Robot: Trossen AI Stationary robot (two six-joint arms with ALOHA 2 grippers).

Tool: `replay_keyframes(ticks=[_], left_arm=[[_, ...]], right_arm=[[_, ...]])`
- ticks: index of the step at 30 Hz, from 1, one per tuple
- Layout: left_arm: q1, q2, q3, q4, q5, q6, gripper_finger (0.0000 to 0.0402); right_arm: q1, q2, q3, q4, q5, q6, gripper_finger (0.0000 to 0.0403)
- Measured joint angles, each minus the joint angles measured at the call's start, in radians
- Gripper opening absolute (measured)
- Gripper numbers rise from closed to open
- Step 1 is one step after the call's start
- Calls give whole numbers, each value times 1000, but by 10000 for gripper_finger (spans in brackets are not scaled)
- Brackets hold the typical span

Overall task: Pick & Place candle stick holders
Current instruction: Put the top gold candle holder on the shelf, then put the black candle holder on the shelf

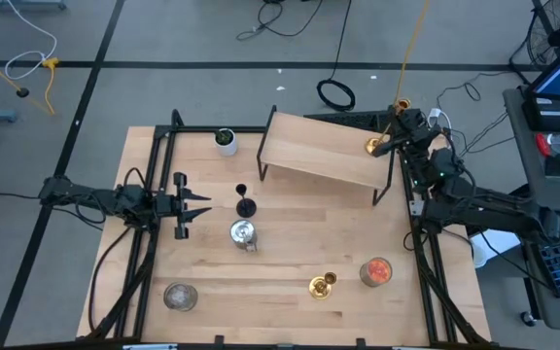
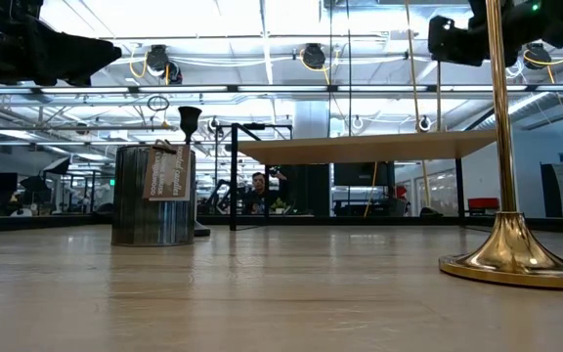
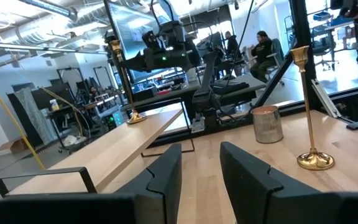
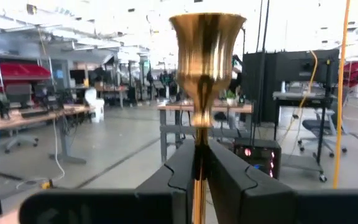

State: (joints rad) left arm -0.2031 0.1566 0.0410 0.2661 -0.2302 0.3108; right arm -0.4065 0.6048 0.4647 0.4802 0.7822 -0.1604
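My right gripper (image 1: 391,137) is shut on a tall brass candle holder (image 4: 207,37) at the right end of the wooden shelf (image 1: 319,151). My left gripper (image 1: 200,204) is open and empty, left of the slim black stemmed holder (image 1: 245,204). A silvery glass cup (image 1: 243,233) stands just nearer. A second silvery cup (image 1: 180,296), a second brass holder (image 1: 322,284) and an orange-red glass cup (image 1: 375,271) stand on their bases near the table's front. My right gripper pinches the brass holder's thin stem (image 4: 198,163) between its two fingers, below the cup-shaped top. The fingers lie level, across the stem, coming from the table's right side. The holder is upright, and its round base (image 3: 133,117) sits on the shelf top.
A small white pot with a green plant (image 1: 226,139) stands at the far edge, left of the shelf. The shelf stands on black wire legs (image 1: 263,156). Black frame rails (image 1: 158,175) run along the table's left and right sides. People sit in the room beyond (image 3: 263,46).
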Motion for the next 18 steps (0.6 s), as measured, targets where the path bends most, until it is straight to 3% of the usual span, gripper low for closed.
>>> replay_keyframes(ticks=[9, 18], left_arm=[[0, 0, 0, -1, 0, -3, 118], [0, 0, 0, -1, 1, -33, 118]], right_arm=[[4, 1, -3, -4, -1, -12, 121], [57, -25, -2, 5, 36, -66, 167]])
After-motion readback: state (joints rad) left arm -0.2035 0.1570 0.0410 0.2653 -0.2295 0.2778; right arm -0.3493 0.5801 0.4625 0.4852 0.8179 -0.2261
